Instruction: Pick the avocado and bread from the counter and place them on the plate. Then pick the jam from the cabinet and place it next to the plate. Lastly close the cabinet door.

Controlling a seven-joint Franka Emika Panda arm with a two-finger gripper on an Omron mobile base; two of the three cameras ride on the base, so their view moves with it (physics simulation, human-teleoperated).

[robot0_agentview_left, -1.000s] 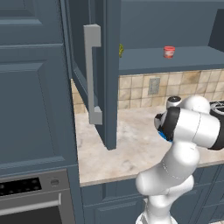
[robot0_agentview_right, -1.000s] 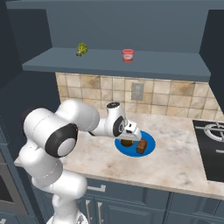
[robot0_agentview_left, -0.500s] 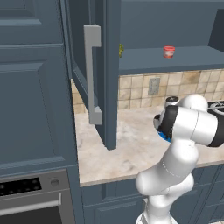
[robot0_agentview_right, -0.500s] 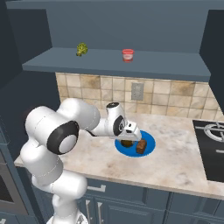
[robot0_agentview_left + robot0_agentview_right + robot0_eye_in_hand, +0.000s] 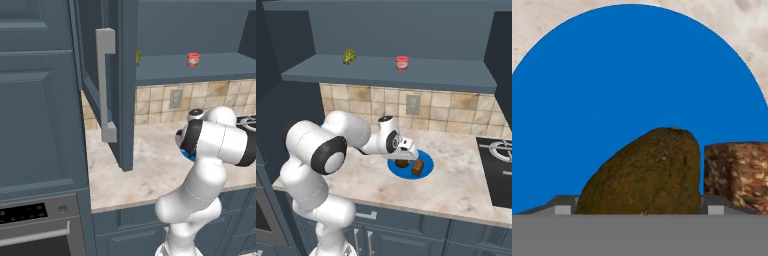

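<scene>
Two foods lie on the plate (image 5: 427, 165): avocado (image 5: 644, 175) and bread (image 5: 737, 175) beside it. The gripper has its fingers around the avocado, holding it. Jam (image 5: 402, 63) sits on the cabinet (image 5: 456, 75) shelf above the plate.

The avocado (image 5: 646, 172) sat low in the middle of the frame on the blue plate (image 5: 612, 80), the bread (image 5: 737, 172) just beside it at lower right, and marbled counter (image 5: 747, 20) showed in the upper corners.
</scene>
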